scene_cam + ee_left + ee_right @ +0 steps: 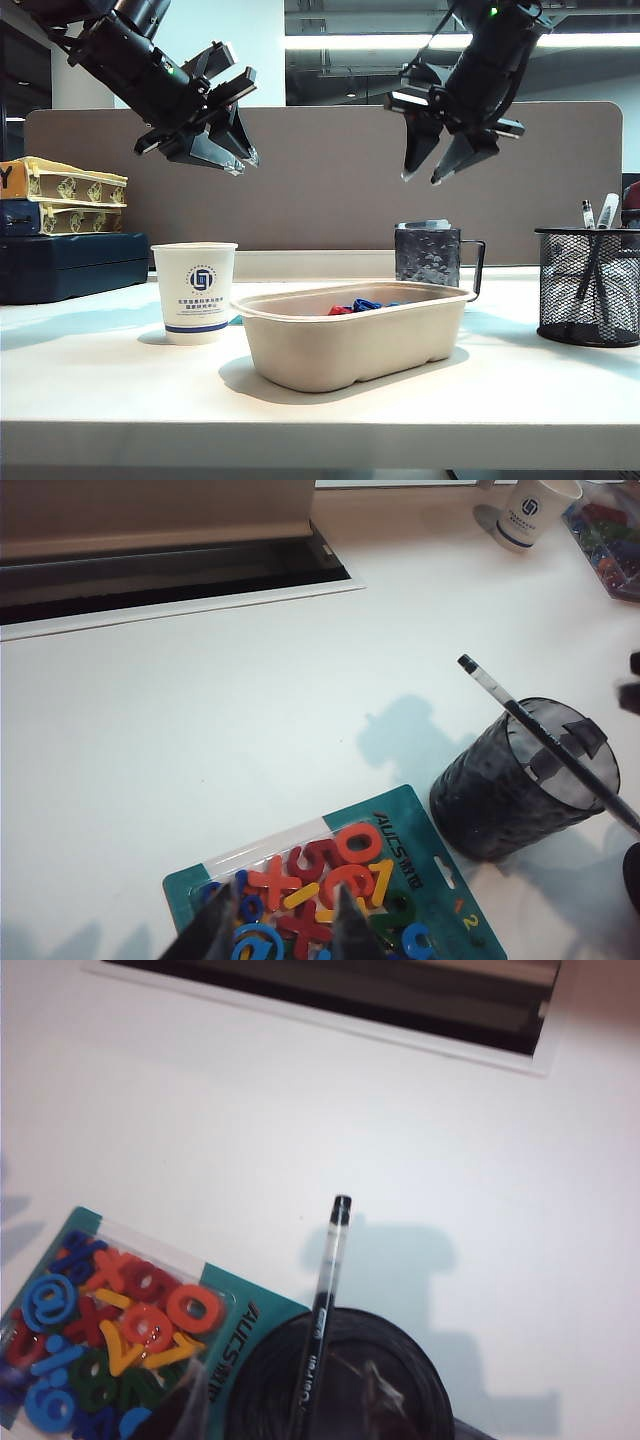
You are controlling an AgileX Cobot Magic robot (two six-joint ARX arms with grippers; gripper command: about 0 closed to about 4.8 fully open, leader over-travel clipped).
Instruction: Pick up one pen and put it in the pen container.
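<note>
Doesn't look done: clear black-capped pen [545, 745] lies across top of dark mug. Left tool [205, 140] and right tool [440, 165] hang overhead, partly open, empty.

Left hand [215, 140], right hand [440, 160] open, high above table [120, 390]; pens in pen container [588, 287].

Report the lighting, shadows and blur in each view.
Exterior view: bright ceiling strip lights behind, left gripper and right gripper dark, sharp. Left wrist view: soft bluish shadow beside the dark mug, fingertips blurred. Right wrist view: washed-out white table, slightly soft, pen readable.
</note>
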